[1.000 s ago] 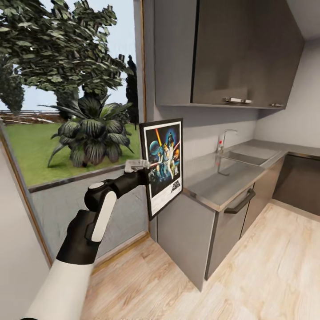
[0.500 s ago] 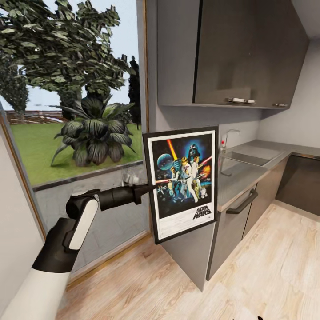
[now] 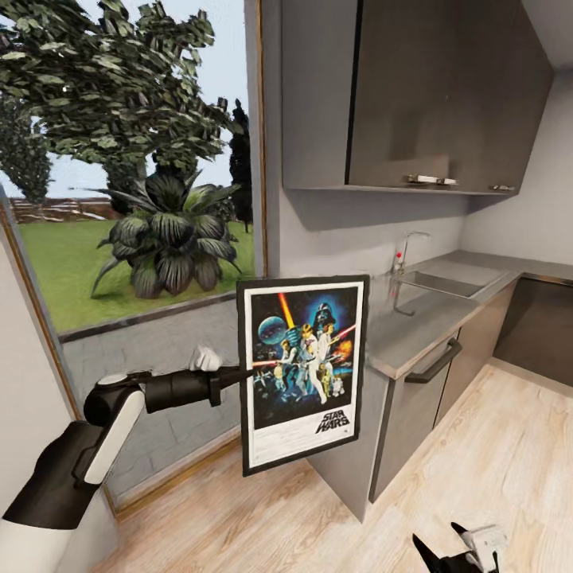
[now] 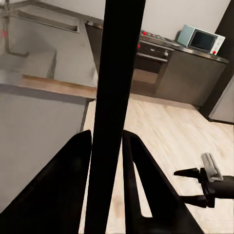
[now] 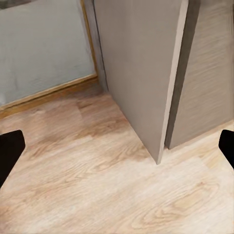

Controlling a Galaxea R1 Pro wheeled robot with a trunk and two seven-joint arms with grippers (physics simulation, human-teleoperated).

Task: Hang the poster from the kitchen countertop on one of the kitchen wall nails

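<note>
The Star Wars poster (image 3: pixel 302 374) hangs upright in the air in front of the counter's end, its picture facing my head camera. My left gripper (image 3: pixel 241 372) is shut on its left edge. In the left wrist view the poster (image 4: pixel 114 112) stands edge-on as a black bar between the two fingers (image 4: pixel 73 185). The grey kitchen countertop (image 3: pixel 422 322) runs back to the right behind it. My right gripper (image 3: pixel 455 555) sits low over the floor, and its fingertips (image 5: pixel 10 148) stand wide open with nothing between them. The wall nail is out of view.
A sink (image 3: pixel 442 282) and thin tap (image 3: pixel 404 248) are set in the worktop under dark wall cabinets (image 3: pixel 430 95). A large window (image 3: pixel 127 175) is to the left. Wood floor (image 3: pixel 493 461) lies in front of the cabinets. An oven (image 4: pixel 152 61) and microwave (image 4: pixel 201 39) stand across the room.
My left arm has drawn back and lowered, carrying the poster down and to the left, away from the counter. The right gripper has come into the head view's bottom edge.
</note>
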